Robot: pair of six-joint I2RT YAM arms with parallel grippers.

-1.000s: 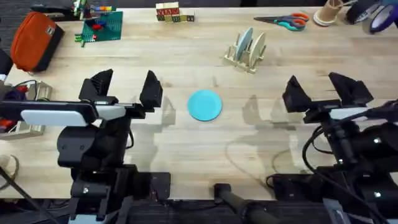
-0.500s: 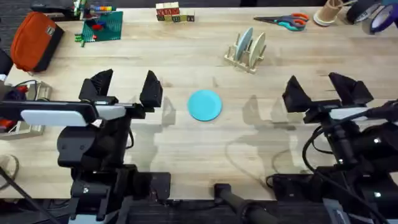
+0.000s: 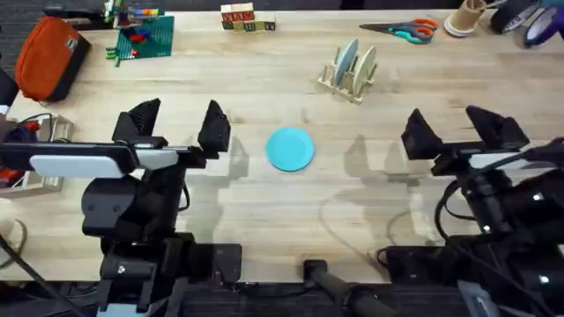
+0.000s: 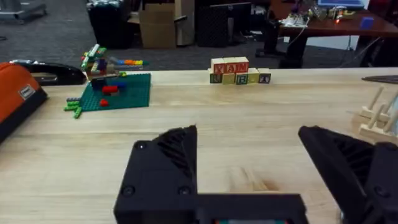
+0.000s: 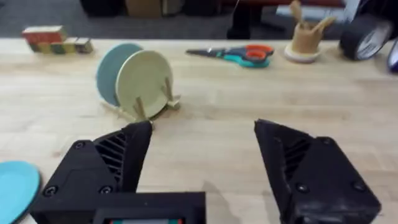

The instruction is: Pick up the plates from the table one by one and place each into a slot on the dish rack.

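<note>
Turquoise plate (image 3: 290, 148) lay flat on the light wood-plank table (image 3: 264, 211), roughly midway between the two grippers and touching neither; its edge also appeared in the right wrist view (image 5: 15, 186). The left gripper (image 3: 179, 125) stood to the plate's left with its black fingers spread wide apart and nothing between them, as the left wrist view (image 4: 249, 165) confirmed. The right gripper (image 3: 458, 129) stood to the plate's right, well apart from it, its fingers likewise spread and empty (image 5: 202, 155).

The dish rack (image 3: 346, 81), of pale wood, sat beyond the turquoise plate, toward the far right of the table's middle. Two plates stood upright in its slots: a pale blue plate (image 5: 111, 65) behind and a cream plate (image 5: 144, 82) in front, close together and overlapping in the right wrist view.

Along the far edge of the table lay lettered wooden blocks (image 3: 247, 18), a green brick baseplate (image 3: 145, 37) carrying small coloured bricks, an orange pouch (image 3: 51, 57) at the far left, and scissors (image 3: 401, 30) with orange and teal handles at the far right. A dark tape roll (image 5: 367, 36) lay near the scissors.
</note>
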